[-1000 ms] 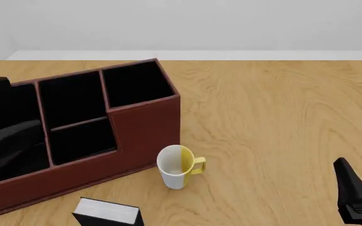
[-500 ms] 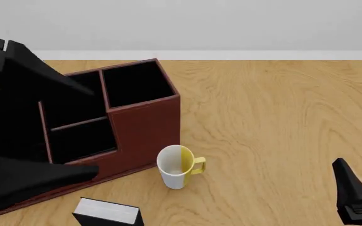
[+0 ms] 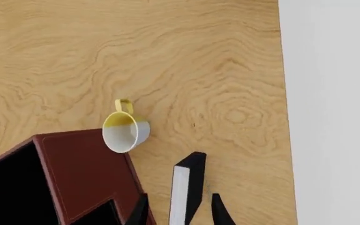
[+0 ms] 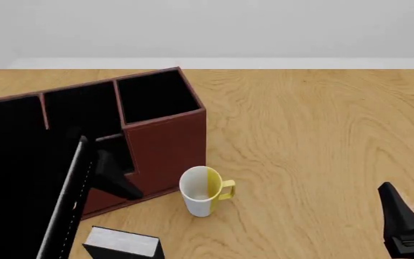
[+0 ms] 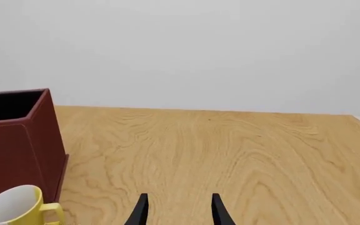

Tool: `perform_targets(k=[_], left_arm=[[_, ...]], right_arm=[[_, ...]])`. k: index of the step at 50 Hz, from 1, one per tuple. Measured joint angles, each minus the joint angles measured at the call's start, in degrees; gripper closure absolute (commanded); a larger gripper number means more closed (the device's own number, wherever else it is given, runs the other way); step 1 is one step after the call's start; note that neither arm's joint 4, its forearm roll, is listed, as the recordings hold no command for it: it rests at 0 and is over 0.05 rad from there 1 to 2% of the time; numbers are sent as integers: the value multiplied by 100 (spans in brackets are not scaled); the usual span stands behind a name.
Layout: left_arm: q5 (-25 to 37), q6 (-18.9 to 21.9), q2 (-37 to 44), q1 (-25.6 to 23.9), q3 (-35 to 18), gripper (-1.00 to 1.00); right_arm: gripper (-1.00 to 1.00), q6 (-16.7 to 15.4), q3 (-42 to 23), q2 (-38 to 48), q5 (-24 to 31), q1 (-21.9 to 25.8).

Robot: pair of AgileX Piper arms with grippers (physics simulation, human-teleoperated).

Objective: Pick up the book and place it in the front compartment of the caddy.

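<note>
**Left gripper open over book, nothing held**

Book (image 4: 123, 244) stands upright on its edge on the worktop (image 4: 315, 135), just in front of the caddy (image 4: 165, 143), near the mug (image 4: 203, 190), not touching either. Left gripper (image 3: 178, 213) hangs above the book, jaws apart, straddling it in the wrist view, holding nothing. Left arm (image 4: 41, 194) hides most of the caddy's left part; front compartment mostly covered, can't tell contents. Mug stands upright just beside the caddy's front wall, handle pointing away from the caddy. Right gripper (image 5: 178, 210) well apart from the caddy, jaws spread, holding nothing, low over the worktop.
</note>
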Motion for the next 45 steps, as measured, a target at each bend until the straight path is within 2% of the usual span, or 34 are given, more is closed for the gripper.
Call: perform_targets(k=[28,45], left_arm=[[40,729,-20,161,812,-100],[41,1181,-49,617,1097,-100]], right_arm=[[-100,-55,26,0,-5,4],[-100,-74,30,0,5,15]])
